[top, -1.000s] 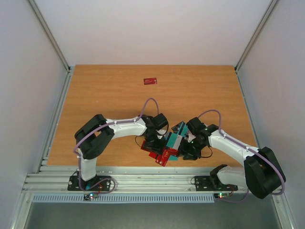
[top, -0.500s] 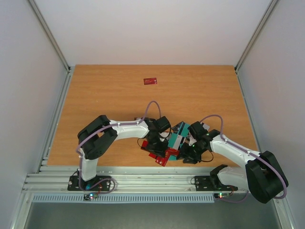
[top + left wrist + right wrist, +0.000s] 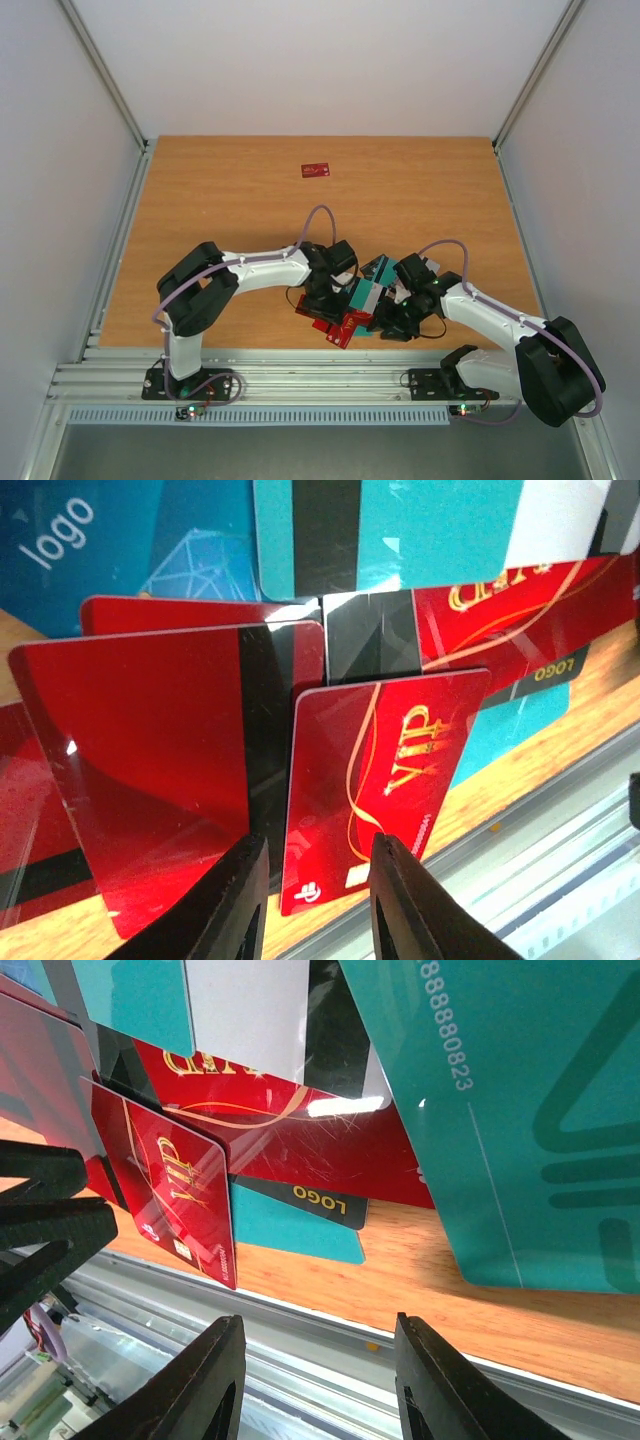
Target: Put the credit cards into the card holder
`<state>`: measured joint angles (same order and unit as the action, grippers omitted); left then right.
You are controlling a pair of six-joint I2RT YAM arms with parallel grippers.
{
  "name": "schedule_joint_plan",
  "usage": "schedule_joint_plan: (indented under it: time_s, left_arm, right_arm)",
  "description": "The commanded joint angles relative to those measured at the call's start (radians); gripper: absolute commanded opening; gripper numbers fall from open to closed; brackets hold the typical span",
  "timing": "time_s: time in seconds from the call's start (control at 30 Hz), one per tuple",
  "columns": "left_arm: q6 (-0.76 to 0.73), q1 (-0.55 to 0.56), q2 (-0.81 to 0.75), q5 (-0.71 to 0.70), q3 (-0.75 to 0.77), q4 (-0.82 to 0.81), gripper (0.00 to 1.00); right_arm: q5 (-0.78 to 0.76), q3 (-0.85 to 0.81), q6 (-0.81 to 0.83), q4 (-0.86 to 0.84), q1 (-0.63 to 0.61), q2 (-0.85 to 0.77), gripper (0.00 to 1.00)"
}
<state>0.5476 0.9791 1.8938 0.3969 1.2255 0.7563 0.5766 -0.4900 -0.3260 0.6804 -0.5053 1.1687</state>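
The credit cards [image 3: 352, 305] lie in an overlapping heap between the two grippers, at the near edge of the table [image 3: 230, 190]. A red VIP card [image 3: 375, 780] sits just past the tips of the left gripper [image 3: 320, 845], its lower end behind one finger. The jaws stand apart, and contact is unclear. The right gripper [image 3: 318, 1330] is partly open with nothing between, a teal card [image 3: 520, 1110] just beyond it. From above, both wrists hide part of the heap. A small red rectangle [image 3: 316, 170] well beyond both grippers is too small to identify.

Laboratory robot test cell: white enclosure panels [image 3: 320, 60] on aluminium framing [image 3: 110, 90], wooden tabletop [image 3: 220, 200], left arm [image 3: 250, 270] and right arm [image 3: 490, 315] bolted to a slotted rail [image 3: 320, 368] (cabling [image 3: 318, 213] exposed).
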Motion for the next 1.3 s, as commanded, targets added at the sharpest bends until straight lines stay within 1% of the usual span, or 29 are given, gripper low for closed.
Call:
schedule_joint_plan:
  time_s: [0.0, 0.17, 0.43, 0.7, 0.8, 1.03, 1.27]
  left_arm:
    - [-0.022, -0.003, 0.04, -0.013, 0.021, 0.01, 0.32]
    - [-0.008, -0.001, 0.041, 0.037, -0.011, -0.029, 0.34]
    - [0.036, 0.016, 0.023, 0.125, -0.068, -0.107, 0.33]
    - [0.062, 0.022, 0.012, 0.154, -0.077, -0.131, 0.32]
    - [0.064, 0.023, 0.016, 0.165, -0.076, -0.136, 0.32]
    - [0.073, 0.028, 0.012, 0.18, -0.085, -0.157, 0.3]
    - [0.083, 0.045, 0.035, 0.212, -0.083, -0.185, 0.28]
  right_arm:
    - [0.012, 0.013, -0.015, -0.012, -0.01, -0.01, 0.43]
    - [0.035, 0.037, -0.034, -0.054, -0.016, -0.016, 0.43]
    - [0.074, 0.104, -0.114, -0.194, -0.05, -0.014, 0.43]
    - [0.077, 0.139, -0.174, -0.29, -0.098, 0.008, 0.44]
    - [0.074, 0.136, -0.19, -0.301, -0.118, 0.019, 0.44]
    - [0.052, 0.139, -0.182, -0.238, -0.161, 0.001, 0.45]
    - [0.055, 0.179, -0.21, -0.283, -0.17, -0.021, 0.45]
